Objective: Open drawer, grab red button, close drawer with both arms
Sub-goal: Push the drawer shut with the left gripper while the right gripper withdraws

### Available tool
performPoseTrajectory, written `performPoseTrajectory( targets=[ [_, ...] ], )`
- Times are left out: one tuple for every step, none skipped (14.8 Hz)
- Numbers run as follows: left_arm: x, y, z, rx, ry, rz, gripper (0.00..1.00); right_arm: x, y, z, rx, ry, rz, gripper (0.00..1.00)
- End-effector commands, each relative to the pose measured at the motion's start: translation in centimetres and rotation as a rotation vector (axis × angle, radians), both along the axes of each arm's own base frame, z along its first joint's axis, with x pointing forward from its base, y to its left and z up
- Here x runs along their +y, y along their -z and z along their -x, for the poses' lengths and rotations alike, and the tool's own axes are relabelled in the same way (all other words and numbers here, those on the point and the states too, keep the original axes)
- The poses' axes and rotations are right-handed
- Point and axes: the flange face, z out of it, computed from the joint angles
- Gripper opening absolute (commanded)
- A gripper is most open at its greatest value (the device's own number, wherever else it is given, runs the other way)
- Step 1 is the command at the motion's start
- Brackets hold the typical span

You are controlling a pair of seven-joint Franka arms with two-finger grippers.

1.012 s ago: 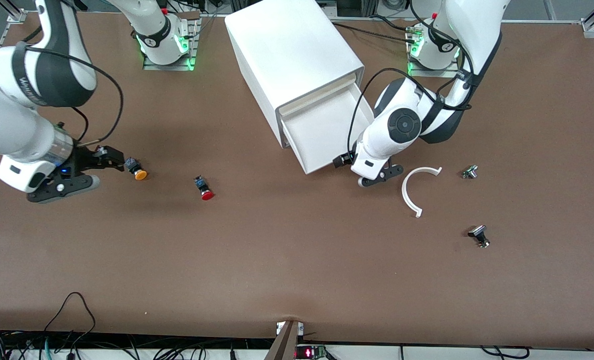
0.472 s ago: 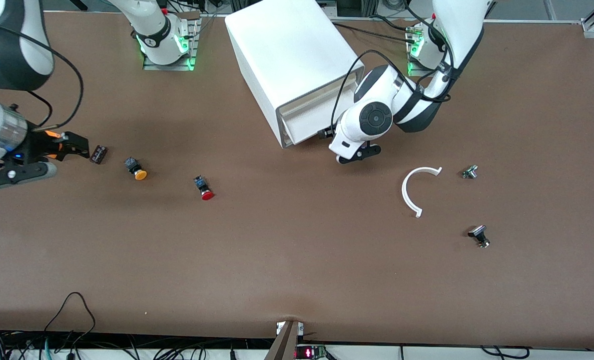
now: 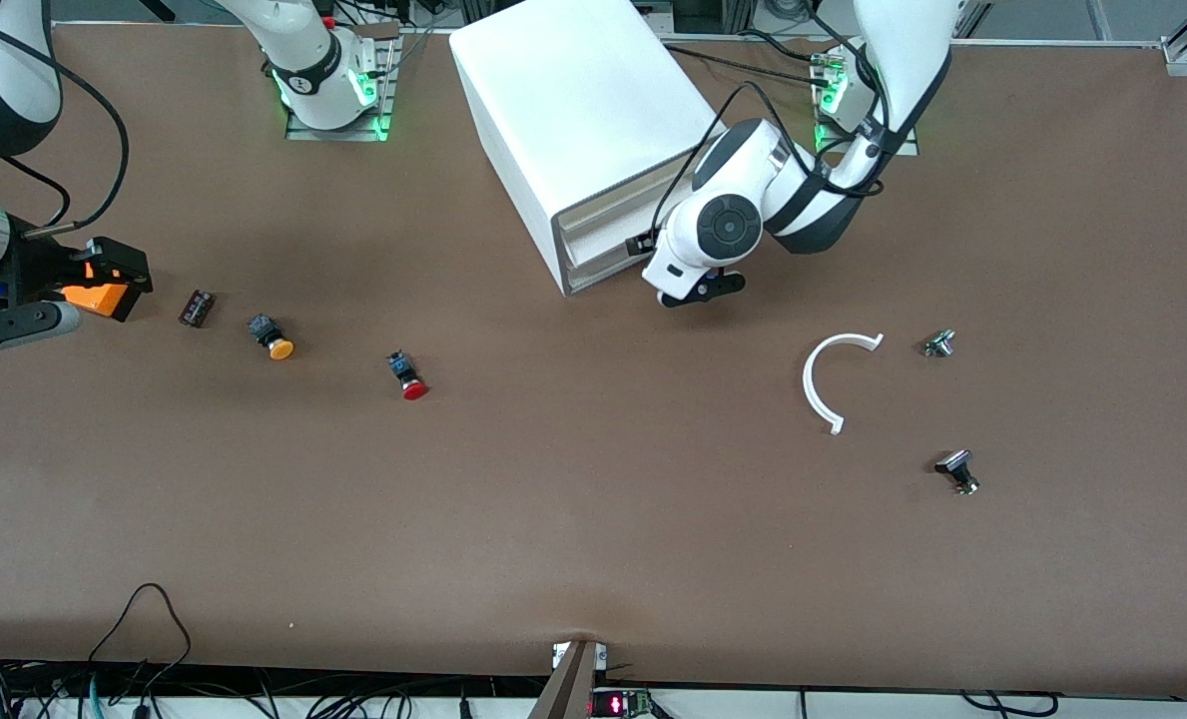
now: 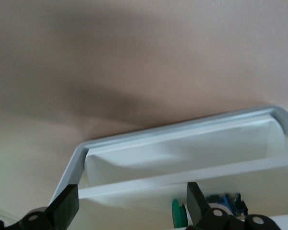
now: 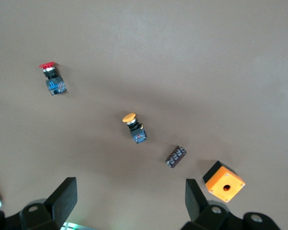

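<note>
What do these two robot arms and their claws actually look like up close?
Both arms are glossy white rounded tubes with black joint bands and loose black cables. The left arm has a round dark-grey cap. Green lights glow at their bases. The left gripper and right gripper have black fingers.

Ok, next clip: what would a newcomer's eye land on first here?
Probably the big white cabinet between the two arm bases, with the left gripper right at the front of its drawer, which looks almost pushed in. Next, the red-capped button lying loose on the brown table, beside the orange-capped button toward the right arm's end. The right gripper hangs above that end with its fingers open and empty.
</note>
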Motion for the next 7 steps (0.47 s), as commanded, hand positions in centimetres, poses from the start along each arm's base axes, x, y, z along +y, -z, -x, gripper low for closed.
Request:
performPoseTrajectory(
  targets=[
    [-0.5, -0.2, 2.4, 0.035, 0.018, -0.006, 0.99, -1.2, -1.3, 0.5, -0.007, -0.046, -0.006, 1.00],
    [-0.5, -0.1, 2.5, 0.036, 0.021, -0.006, 0.99, -1.7, -1.3, 0.5, -0.004, -0.033, -0.013, 1.00],
    [-0.4, -0.2, 2.2, 0.033, 0.020, -0.003, 0.99, -2.0, -1.7, 0.6, -0.015, -0.026, -0.015, 1.00],
    [-0.1, -0.6, 1.6, 0.021, 0.025, 0.006, 0.99, -1.8, -1.7, 0.4, -0.029, -0.015, -0.024, 1.00],
    [0.5, -0.9, 0.8, 0.005, 0.021, 0.006, 0.99, -1.3, -1.7, 0.2, -0.049, -0.021, -0.031, 1.00],
    [1.5, -1.7, -0.5, -0.016, 0.006, 0.017, 1.00, -1.2, -1.9, 0.1, -0.060, -0.020, -0.030, 1.00],
    [2.9, -2.5, -2.2, -0.037, -0.013, 0.032, 0.99, -1.5, -1.9, 0.1, -0.062, -0.016, -0.030, 1.00]
  ],
)
